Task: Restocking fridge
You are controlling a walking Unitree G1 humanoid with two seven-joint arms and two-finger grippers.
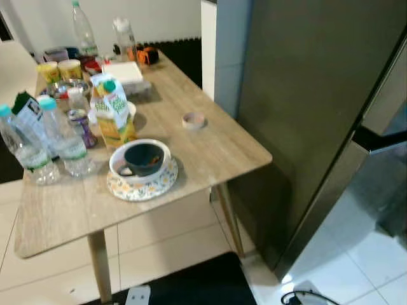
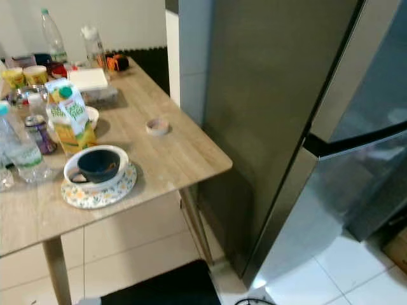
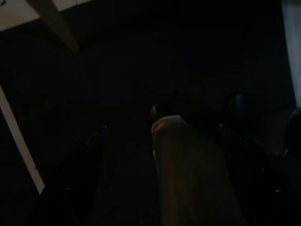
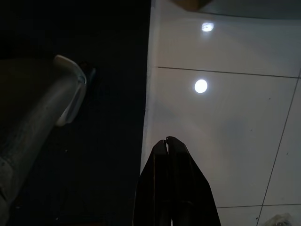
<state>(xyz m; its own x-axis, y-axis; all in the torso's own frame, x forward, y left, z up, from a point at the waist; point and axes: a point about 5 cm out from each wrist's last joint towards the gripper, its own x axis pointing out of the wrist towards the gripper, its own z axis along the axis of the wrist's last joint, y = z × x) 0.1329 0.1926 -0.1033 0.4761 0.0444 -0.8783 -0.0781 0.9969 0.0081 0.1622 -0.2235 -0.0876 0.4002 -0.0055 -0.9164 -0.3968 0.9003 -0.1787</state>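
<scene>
Down over the white floor tiles (image 4: pixel 225 122), the right tool (image 4: pixel 168 141) hangs with its two black fingers pressed together, tips touching, nothing between them. Right next to it the tiles meet a black mat (image 4: pixel 113 155), and two ceiling lights reflect off the glossy floor. The left tool is somewhere in the left wrist view, but that picture is so dark I honestly can't tell what its fingers are doing; I can just make out a pale table leg (image 3: pixel 54 21) against the gloom.

From the head camera, the fridge (image 1: pixel 305 108) stands tall and dark grey with its doors closed, right beside the tabletop's far corner on the robot's right. The wooden tabletop (image 1: pixel 210 152) is on the left and pretty loaded. Nearest the front edge there's a dark bowl (image 1: pixel 144 157) sitting in a white dish on a flowery plate (image 1: pixel 141 185). Just behind it stands an upright juice carton (image 1: pixel 114 115) with a green cap. To the left of that are a small can (image 1: pixel 81 127) and a couple of clear water bottles (image 1: pixel 63 136) with blue caps. A small roll of tape (image 1: pixel 193 121) lies by itself towards the fridge side. Further back there's a flat white box (image 1: pixel 124 72), two yellow-lidded tubs (image 1: pixel 58 70), and two more tall bottles (image 1: pixel 82 32) by the wall.
</scene>
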